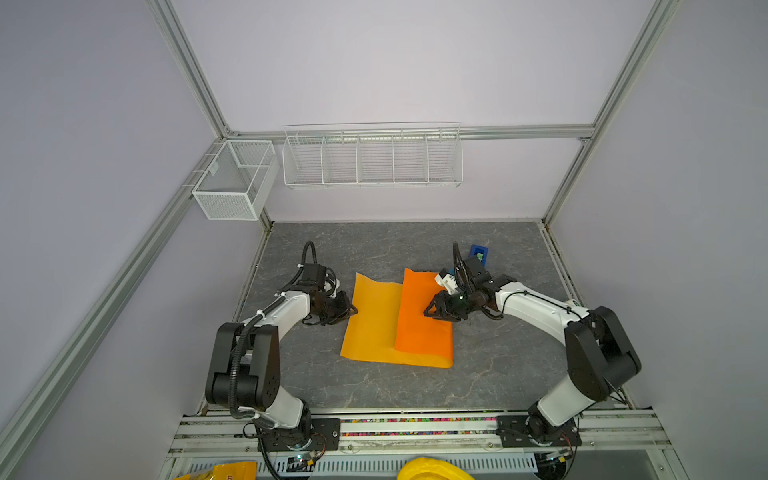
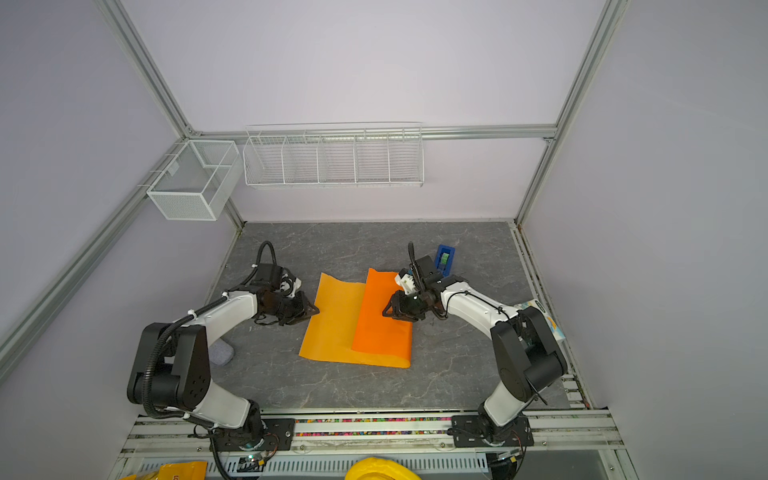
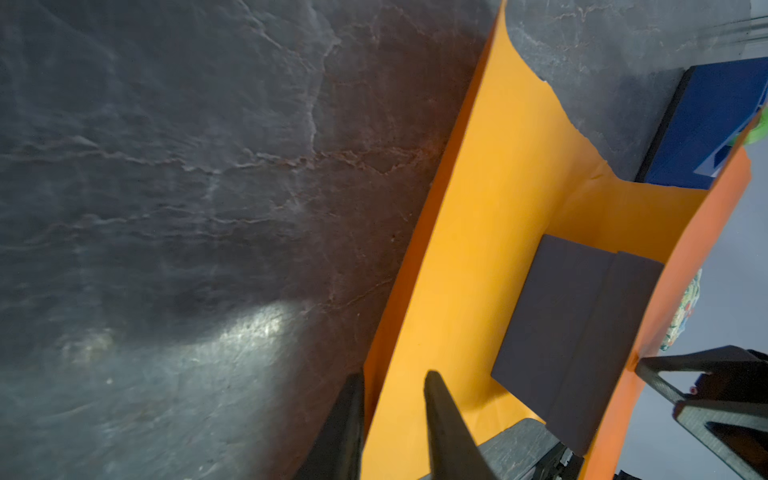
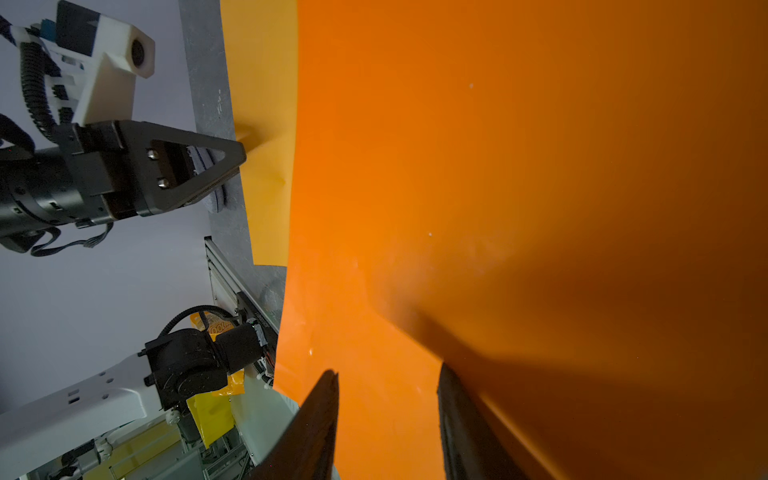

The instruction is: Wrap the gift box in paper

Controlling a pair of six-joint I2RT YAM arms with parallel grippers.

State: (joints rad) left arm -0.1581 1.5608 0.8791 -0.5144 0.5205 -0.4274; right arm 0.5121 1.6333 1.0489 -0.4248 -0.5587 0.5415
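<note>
the paper (image 1: 374, 328) lies on the table (image 1: 415, 386), its right part folded over the gift box (image 3: 573, 332), which sits on the paper beneath that fold. right gripper (image 1: 431, 312), fingers spread, rests on the fold; left gripper (image 1: 352, 309) straddles the paper's left edge, grasp not discernible.

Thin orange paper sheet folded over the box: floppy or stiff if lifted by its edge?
Probably floppy: the thin orange paper sheet arches over the matte slate-blue box without a crease. Likely light: its far corner curls up. Glossy outer face, so possibly slippery.
</note>
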